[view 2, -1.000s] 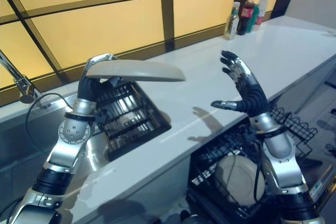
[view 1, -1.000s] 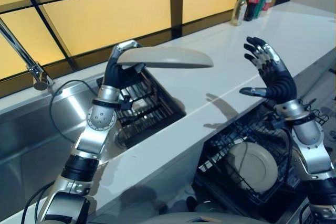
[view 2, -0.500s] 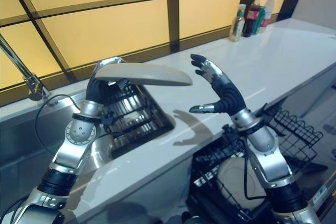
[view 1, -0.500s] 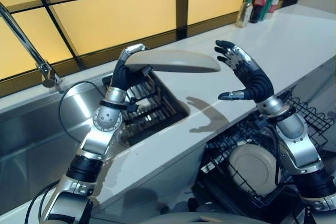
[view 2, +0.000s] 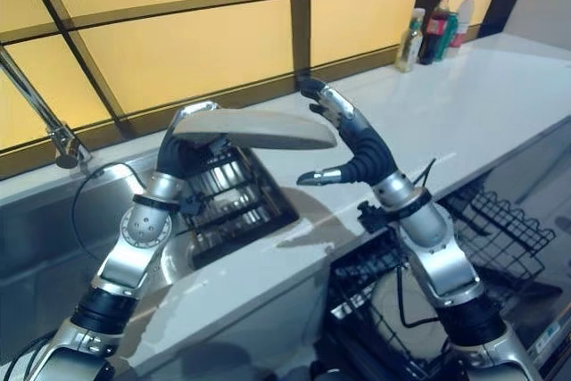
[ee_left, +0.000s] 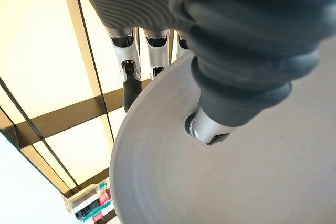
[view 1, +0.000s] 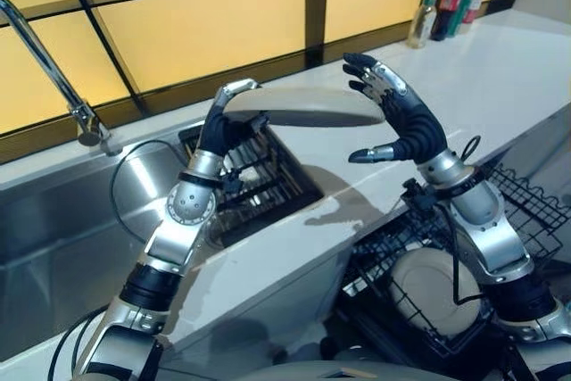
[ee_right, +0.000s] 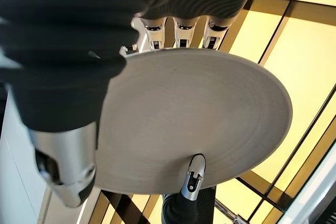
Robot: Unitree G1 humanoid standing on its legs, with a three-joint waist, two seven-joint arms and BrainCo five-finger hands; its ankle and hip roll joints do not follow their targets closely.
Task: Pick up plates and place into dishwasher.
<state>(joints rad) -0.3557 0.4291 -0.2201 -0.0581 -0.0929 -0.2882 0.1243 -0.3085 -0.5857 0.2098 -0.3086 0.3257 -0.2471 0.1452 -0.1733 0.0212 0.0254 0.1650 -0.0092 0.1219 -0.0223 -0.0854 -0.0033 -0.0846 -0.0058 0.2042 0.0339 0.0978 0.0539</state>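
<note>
A grey plate point(view 1: 303, 106) is held flat in the air above the sink's black rack point(view 1: 263, 186). My left hand point(view 1: 221, 129) is shut on its left rim, thumb pressed on the plate point(ee_left: 252, 182) and fingers behind the edge. My right hand point(view 1: 412, 128) is at the plate's right edge, open, with straight fingers over the far side and the thumb spread below. In the right wrist view the plate point(ee_right: 194, 114) lies between those fingers and the thumb. The lower dishwasher rack point(view 1: 528, 209) stands pulled out at lower right, with one pale plate point(view 1: 434, 285) in it.
A white counter point(view 1: 508, 64) runs from the steel sink point(view 1: 53, 211) to the right. A tap point(view 1: 55, 64) rises at far left. Several bottles point(view 1: 451, 8) stand at the counter's far end by the yellow window.
My right hand has swung left from over the dishwasher rack to the plate's right edge. My left hand still holds the plate level. The camera has shifted slightly.
</note>
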